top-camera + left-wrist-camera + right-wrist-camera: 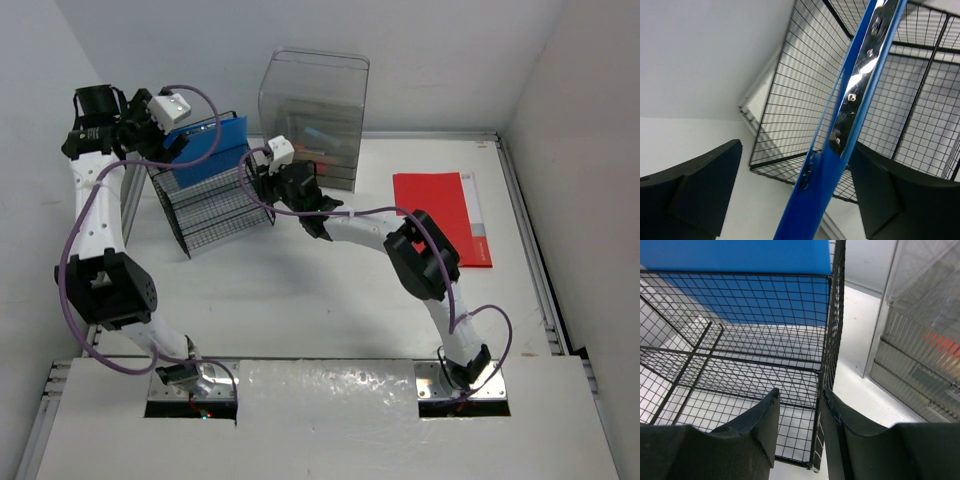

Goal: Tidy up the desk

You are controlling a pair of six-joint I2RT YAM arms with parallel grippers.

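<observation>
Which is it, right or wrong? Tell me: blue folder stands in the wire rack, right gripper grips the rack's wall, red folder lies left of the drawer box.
Wrong twice: the red folder lies right of the drawer box, not left; the top external view shows it. The blue folder and wire rack are as stated, but the right gripper is still closing at the rack's wall, not gripping it yet.

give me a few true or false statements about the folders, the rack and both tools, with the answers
1. The blue folder stands in the black wire rack. True.
2. The red folder is in the rack too. False: it lies flat on the desk, towards the right side.
3. The left tool is clamped on the blue folder. False: its jaws stand open, with the folder between them.
4. The right tool is at the rack's side wall. True.
</observation>
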